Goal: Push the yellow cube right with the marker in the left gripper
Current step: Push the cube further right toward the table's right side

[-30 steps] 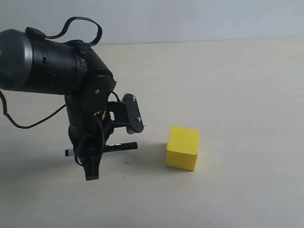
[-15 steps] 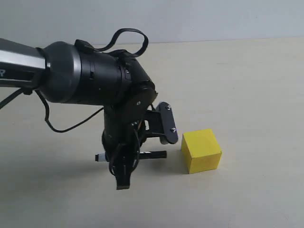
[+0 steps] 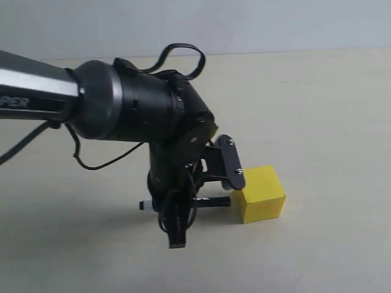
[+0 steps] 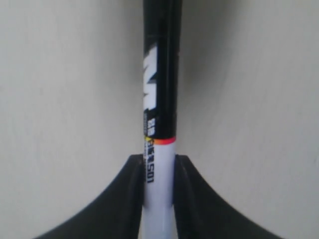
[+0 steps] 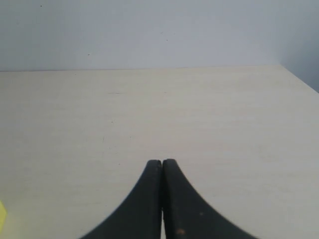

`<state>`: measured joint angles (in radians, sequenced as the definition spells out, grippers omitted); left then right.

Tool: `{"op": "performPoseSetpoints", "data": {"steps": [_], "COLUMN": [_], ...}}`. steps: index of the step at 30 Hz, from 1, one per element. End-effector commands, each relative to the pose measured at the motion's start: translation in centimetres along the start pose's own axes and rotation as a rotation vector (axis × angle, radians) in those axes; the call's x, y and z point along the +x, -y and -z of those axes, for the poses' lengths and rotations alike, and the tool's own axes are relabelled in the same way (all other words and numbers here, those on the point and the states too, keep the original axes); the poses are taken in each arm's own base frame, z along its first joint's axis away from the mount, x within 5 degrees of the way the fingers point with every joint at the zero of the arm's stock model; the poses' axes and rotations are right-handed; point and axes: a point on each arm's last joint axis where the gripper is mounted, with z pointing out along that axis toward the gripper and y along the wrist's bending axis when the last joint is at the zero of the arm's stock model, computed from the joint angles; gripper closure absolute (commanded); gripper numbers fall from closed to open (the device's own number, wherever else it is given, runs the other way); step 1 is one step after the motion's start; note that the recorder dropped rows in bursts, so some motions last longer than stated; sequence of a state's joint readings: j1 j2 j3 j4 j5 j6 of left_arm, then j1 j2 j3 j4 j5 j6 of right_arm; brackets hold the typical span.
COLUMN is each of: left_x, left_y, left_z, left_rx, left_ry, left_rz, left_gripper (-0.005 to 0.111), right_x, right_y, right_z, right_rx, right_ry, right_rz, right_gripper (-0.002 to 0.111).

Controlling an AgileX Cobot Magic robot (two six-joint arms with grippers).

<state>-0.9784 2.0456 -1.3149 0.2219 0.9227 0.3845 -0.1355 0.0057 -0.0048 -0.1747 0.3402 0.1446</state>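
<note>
The yellow cube (image 3: 264, 194) sits on the pale table, turned slightly, right of my left arm. A sliver of the yellow cube (image 5: 2, 215) also shows at the edge of the right wrist view. My left gripper (image 3: 177, 231) points down and is shut on the marker (image 3: 211, 201), which lies level with its black end at or just short of the cube's left face. In the left wrist view the left gripper (image 4: 159, 159) clamps the white barrel, and the marker (image 4: 160, 99) runs on past the red band into its black half. My right gripper (image 5: 162, 162) is shut and empty, out of the exterior view.
The pale table (image 3: 330, 110) stretches bare behind and to the right of the cube. A grey wall (image 3: 275, 24) closes the back. The left arm's camera bracket (image 3: 229, 162) overlaps the cube's upper left corner.
The left arm has swept to the right with the marker. The cube slid right and turned during the first half second, then barely shifted.
</note>
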Motion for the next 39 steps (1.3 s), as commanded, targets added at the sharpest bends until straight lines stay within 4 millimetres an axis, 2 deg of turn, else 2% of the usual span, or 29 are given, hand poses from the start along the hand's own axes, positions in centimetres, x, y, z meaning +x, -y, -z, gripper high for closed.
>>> {"op": "performPoseSetpoints", "data": {"steps": [1,4,11,14,19,23,25,28,31,34,36,39], "left_x": [-3.3,-3.7,-1.3,-1.2,-2.8,-6.0,-7.1,-7.0,-5.3,-5.2,-6.0,-8.0], "left_y": [0.0,-0.4,-1.4,-1.4,-0.1,2.0,2.3,1.6,0.4,0.5,1.1,1.3], "left_z": [0.4,0.9,0.8,0.6,0.6,0.5,0.8,1.0,0.7,0.7,0.7,1.0], "left_rx": [-0.031,-0.035,-0.019,-0.028,-0.044,-0.081,-0.1,-0.102,-0.063,-0.052,-0.049,-0.101], "left_ry": [0.075,0.076,-0.109,-0.114,-0.025,0.087,0.11,0.091,-0.026,-0.038,0.014,0.208], "left_rz": [0.001,0.024,0.032,0.029,0.004,-0.062,-0.084,-0.05,0.008,0.015,0.009,-0.004], "left_gripper": [0.107,0.107,0.107,0.107,0.107,0.107,0.107,0.107,0.107,0.107,0.107,0.107], "right_x": [0.1,0.1,0.1,0.1,0.1,0.1,0.1,0.1,0.1,0.1,0.1,0.1], "right_y": [0.0,0.0,0.0,0.0,0.0,0.0,0.0,0.0,0.0,0.0,0.0,0.0], "right_z": [0.0,0.0,0.0,0.0,0.0,0.0,0.0,0.0,0.0,0.0,0.0,0.0], "right_rx": [0.008,0.008,0.008,0.008,0.008,0.008,0.008,0.008,0.008,0.008,0.008,0.008], "right_ry": [0.008,0.008,0.008,0.008,0.008,0.008,0.008,0.008,0.008,0.008,0.008,0.008], "right_rz": [0.008,0.008,0.008,0.008,0.008,0.008,0.008,0.008,0.008,0.008,0.008,0.008], "right_gripper": [0.108,0.108,0.108,0.108,0.108,0.108,0.108,0.108,0.108,0.108,0.108,0.108]}}
